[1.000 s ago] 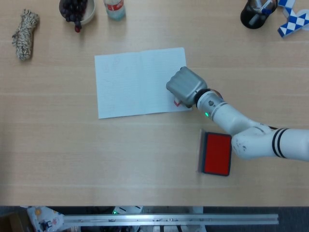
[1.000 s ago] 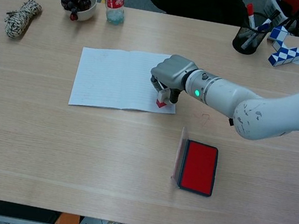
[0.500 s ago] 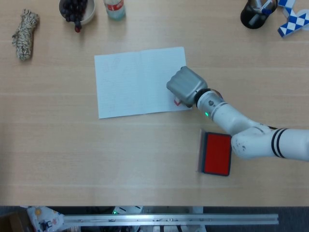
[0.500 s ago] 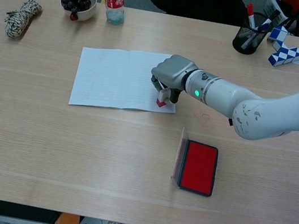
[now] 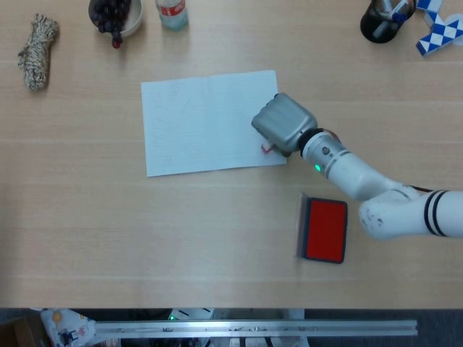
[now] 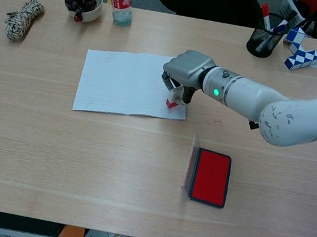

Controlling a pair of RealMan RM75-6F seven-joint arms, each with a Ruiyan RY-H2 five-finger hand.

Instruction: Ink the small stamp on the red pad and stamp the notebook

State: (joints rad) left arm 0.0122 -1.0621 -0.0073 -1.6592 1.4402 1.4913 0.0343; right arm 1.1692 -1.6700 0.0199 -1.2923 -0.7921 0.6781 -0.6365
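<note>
Just above the notebook [image 6: 125,82], right hand [image 6: 186,71] holds stamp [image 6: 173,101] upright.

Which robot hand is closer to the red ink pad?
The right hand. It sits up and to the left of the red ink pad, over the notebook's corner, holding the small stamp. The left hand shows in neither view.
</note>
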